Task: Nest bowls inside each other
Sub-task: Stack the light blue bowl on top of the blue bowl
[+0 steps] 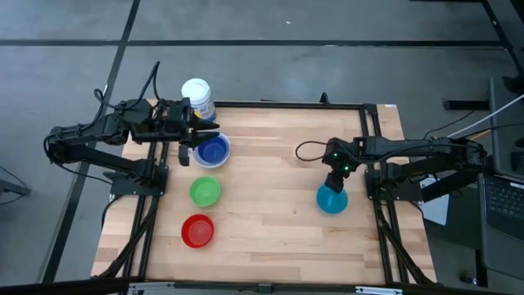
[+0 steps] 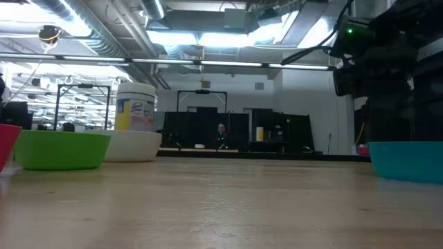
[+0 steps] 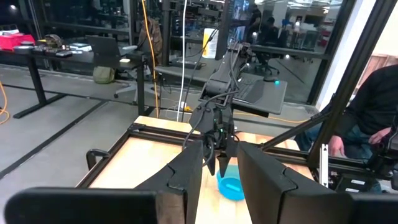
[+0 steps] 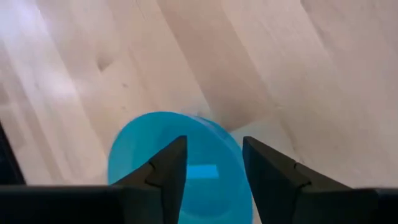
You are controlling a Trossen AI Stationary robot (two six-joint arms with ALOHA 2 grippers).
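Two end effectors over bowls on the bench.

In the high view, the right end effector (image 1: 334,187) hangs at centre right, fingers apart astride the teal bowl's (image 1: 332,199) rim. The left end effector (image 1: 196,141), upper left, has fingers parted over the dark blue bowl (image 1: 214,149), nested in the white bowl (image 1: 219,160). Below them sit the green bowl (image 1: 205,192) and red bowl (image 1: 197,231); a white canister (image 1: 197,97) stands behind the white bowl.

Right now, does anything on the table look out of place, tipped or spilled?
Nothing stands out. The blue bowl sits inside the white bowl; the green, red and teal bowls stand upright and apart. The canister stands at the table's edge. No spill shows.
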